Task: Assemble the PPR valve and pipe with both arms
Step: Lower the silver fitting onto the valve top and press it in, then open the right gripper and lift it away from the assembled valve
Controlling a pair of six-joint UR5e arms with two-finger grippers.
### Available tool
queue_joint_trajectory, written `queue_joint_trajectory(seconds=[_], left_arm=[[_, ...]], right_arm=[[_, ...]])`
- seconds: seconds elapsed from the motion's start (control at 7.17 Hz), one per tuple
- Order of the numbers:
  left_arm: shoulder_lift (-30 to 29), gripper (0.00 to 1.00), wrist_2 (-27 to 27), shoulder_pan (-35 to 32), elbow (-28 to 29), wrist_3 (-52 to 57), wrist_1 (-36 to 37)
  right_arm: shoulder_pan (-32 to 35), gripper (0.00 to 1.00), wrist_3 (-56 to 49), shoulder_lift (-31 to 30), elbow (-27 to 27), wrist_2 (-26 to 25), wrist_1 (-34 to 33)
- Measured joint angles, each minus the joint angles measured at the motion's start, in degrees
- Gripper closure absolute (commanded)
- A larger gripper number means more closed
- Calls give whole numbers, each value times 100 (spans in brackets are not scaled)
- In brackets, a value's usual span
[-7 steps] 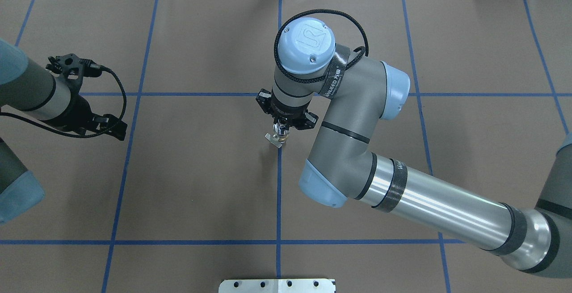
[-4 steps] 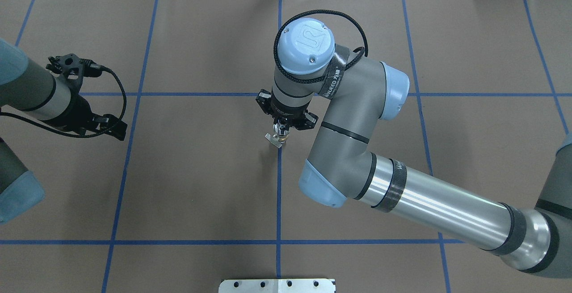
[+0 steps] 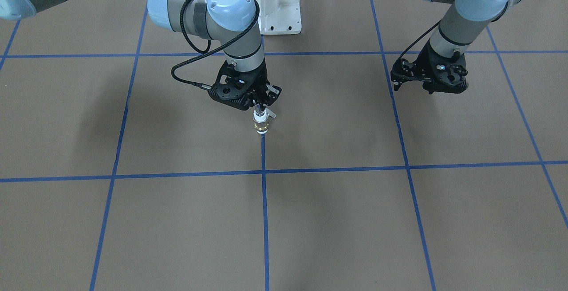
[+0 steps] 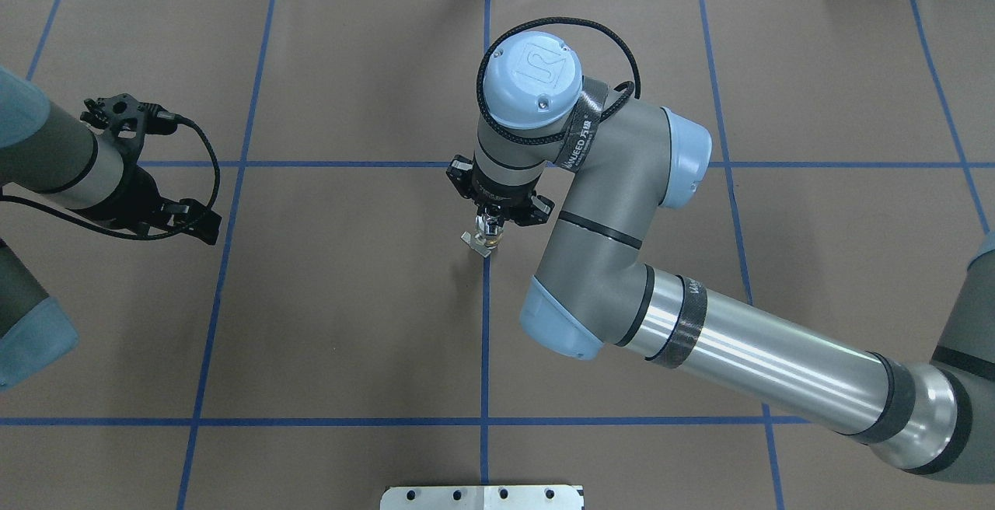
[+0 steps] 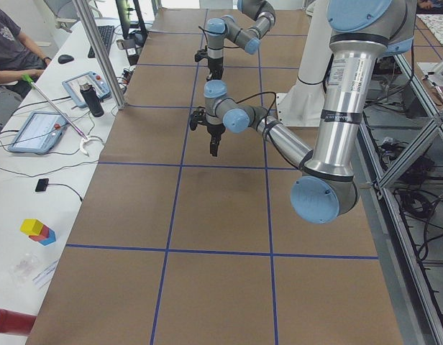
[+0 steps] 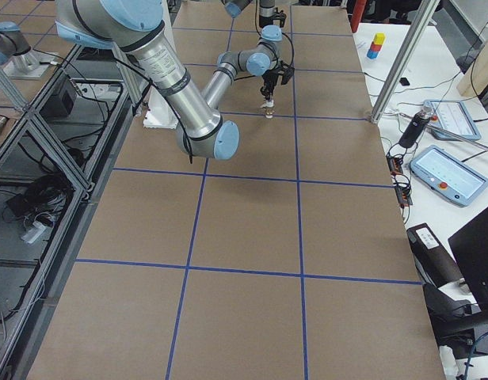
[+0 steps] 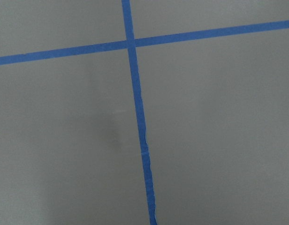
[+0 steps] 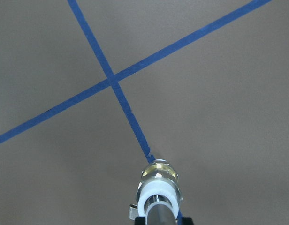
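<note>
My right gripper (image 3: pixel 260 108) points straight down at the table's middle and is shut on the silvery pipe (image 8: pixel 159 214). The pipe sits in the top white ring of the PPR valve (image 3: pixel 261 125). The valve stands upright on the table below the fingers, with its brass band and grey side lever showing. Its lower end is on the blue tape line. The valve also shows in the overhead view (image 4: pixel 483 238) and the right wrist view (image 8: pixel 158 183). My left gripper (image 3: pixel 432 86) hovers apart, far to the robot's left, and holds nothing that I can see. Its fingers are wide open.
Brown paper with a blue tape grid (image 4: pixel 485 339) covers the table. The white pedestal base (image 3: pixel 278 13) stands at the robot's side. Tablets, a bottle and coloured blocks (image 5: pixel 38 230) lie on the operators' desk beyond the far edge.
</note>
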Motion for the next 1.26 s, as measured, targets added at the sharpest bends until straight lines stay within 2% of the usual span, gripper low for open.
queue_joint_trajectory(seconds=[0.14, 0.28, 1.26], left_arm=[[0, 0, 0, 0, 1, 0, 0], [0, 0, 0, 1, 2, 0, 0], [-9, 0, 0, 9, 1, -2, -1]], right_arm=[[1, 64, -6, 1, -11, 0, 4], [1, 2, -14, 4, -24, 0, 6], [40, 0, 1, 7, -24, 41, 13]])
